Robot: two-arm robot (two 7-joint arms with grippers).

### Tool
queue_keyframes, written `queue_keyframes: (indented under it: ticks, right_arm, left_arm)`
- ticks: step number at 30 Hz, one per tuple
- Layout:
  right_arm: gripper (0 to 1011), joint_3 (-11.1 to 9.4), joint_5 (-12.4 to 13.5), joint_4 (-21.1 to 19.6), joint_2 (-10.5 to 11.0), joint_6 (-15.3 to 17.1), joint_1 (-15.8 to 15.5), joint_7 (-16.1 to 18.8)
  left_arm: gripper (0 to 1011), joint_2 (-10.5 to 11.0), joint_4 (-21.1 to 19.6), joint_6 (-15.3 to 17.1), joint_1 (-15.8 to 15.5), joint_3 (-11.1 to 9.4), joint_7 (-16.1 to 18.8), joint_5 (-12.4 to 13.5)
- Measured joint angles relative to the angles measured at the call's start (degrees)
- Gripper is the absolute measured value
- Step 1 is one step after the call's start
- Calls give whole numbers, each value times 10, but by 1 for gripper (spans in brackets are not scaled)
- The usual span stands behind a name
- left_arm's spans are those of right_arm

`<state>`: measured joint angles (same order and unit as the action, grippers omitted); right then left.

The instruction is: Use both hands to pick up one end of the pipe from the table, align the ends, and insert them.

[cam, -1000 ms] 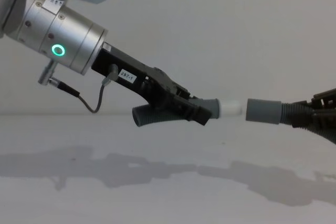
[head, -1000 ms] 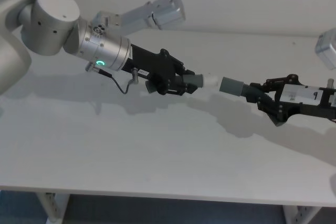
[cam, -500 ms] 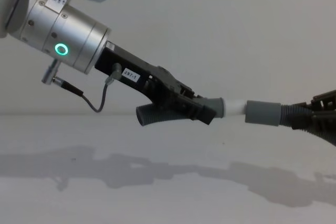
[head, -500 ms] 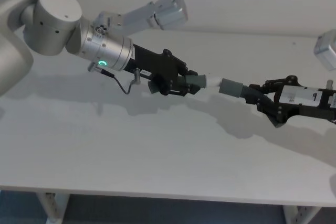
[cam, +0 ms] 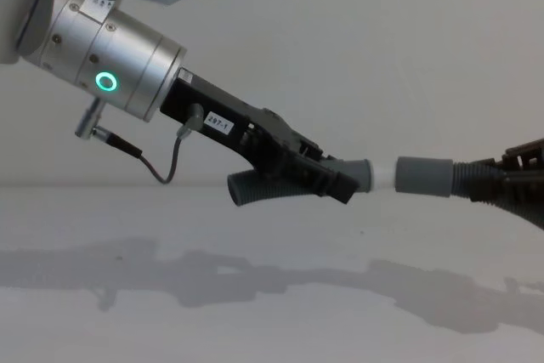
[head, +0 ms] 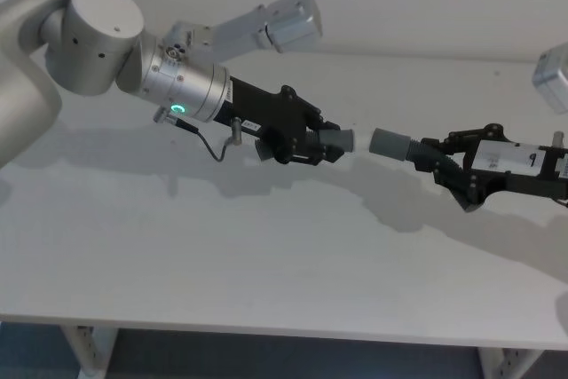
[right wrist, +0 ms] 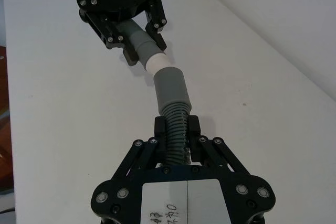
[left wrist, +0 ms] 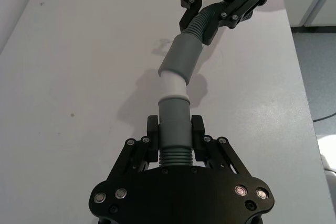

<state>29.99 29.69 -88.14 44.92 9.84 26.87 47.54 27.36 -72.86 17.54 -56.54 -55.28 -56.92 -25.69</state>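
Pipe halves meet nearly on one axis above the matt white table point(head: 266, 272): the left black gripper point(left wrist: 176, 135), clamped on the white-tipped dark-grey elbow point(left wrist: 173, 124), has that tip just entering the wide grey collar point(left wrist: 181, 59) gripped by the right black gripper point(right wrist: 177, 132).

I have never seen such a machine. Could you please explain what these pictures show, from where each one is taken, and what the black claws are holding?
This is a robot with two arms over a white table. One picture comes from its head, looking down; one from its chest, looking sideways; two from cameras on the wrists. The black claws are grippers. The left gripper is shut on a grey pipe piece that ends in a white tip. The right gripper is shut on a second ribbed piece with a wide grey collar. Both pieces are held in the air, above the table. The white tip has entered the collar's mouth, but part of it is still visible.
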Motion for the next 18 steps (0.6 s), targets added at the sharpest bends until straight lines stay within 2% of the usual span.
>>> queue_keyframes:
  ticks: [18]
  right_arm:
    - [237, 4, 16, -4, 6, 2, 6, 8]
  left_arm:
    - [351, -4, 2, -5, 0, -3, -2, -1]
